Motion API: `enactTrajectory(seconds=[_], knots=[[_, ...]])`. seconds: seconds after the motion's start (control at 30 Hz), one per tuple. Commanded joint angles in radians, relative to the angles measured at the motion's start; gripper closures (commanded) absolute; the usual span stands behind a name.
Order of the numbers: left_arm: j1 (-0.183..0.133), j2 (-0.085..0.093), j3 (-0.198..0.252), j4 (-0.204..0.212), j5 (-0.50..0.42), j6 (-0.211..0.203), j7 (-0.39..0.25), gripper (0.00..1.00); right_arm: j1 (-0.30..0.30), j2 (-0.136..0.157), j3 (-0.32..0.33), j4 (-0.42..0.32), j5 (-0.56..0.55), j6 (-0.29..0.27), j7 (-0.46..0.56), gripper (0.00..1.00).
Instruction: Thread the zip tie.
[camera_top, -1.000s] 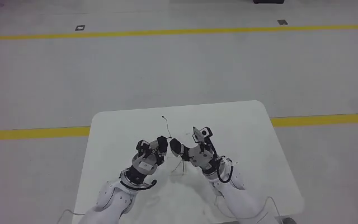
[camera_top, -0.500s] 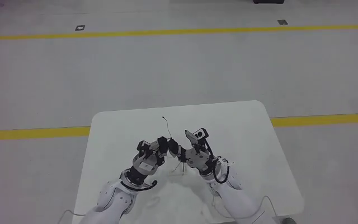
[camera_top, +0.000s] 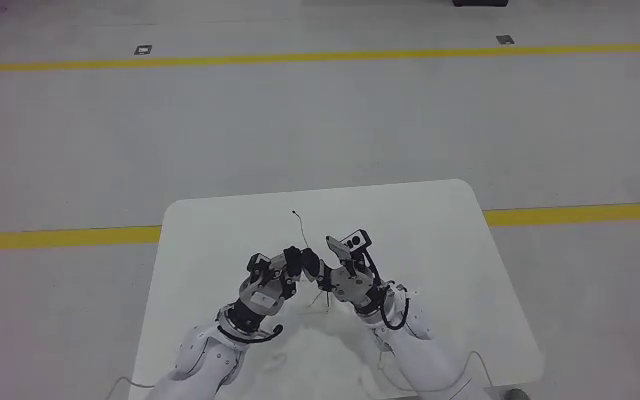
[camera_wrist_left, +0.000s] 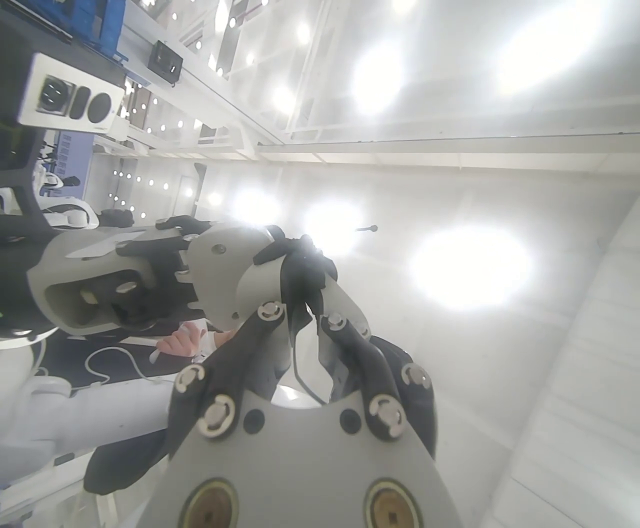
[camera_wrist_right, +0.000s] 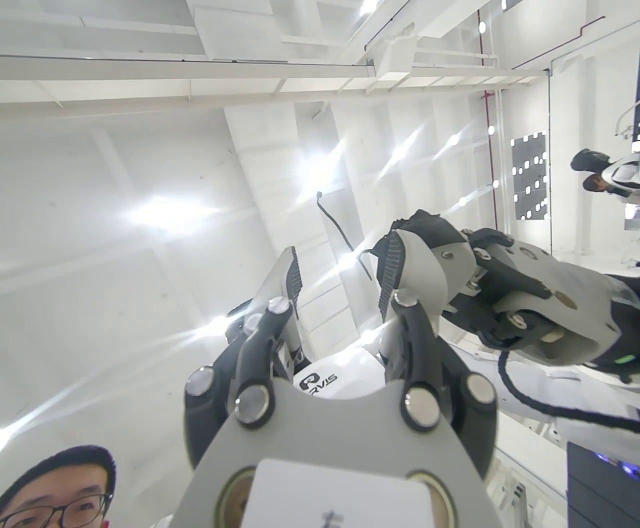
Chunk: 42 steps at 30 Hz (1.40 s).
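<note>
Closing the last gap, the right gripper, jaws apart, meets the left gripper, which pinches the zip tie above the table, its free length pointing away beyond both.

The right tool stands spread, zip tie between its fingers, left tool just beside.
</note>
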Motion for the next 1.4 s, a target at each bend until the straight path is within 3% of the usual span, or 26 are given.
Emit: enactTrajectory(seconds=[0.0,0.33,0.53,0.93,1.37], knots=[[0.000,-0.001,0.000,0.000,0.000,0.000,-0.001,1.00,-0.001,-0.001,0.001,-0.001,-0.002,0.002,0.001,0.67],[0.004,-0.004,0.001,-0.003,0.006,0.002,0.000,1.00,-0.007,-0.007,0.006,0.000,-0.011,0.010,0.005,0.76],[0.007,-0.006,0.002,-0.005,0.008,0.002,0.000,1.00,-0.011,-0.010,0.010,0.000,-0.018,0.014,0.005,0.89],[0.013,-0.009,0.000,-0.008,0.011,0.003,-0.003,1.00,-0.024,-0.015,0.018,-0.006,-0.035,0.022,0.009,0.89],[0.025,-0.010,-0.008,-0.012,0.014,0.007,-0.008,1.00,-0.033,-0.020,0.023,-0.011,-0.051,0.023,0.007,1.00]])
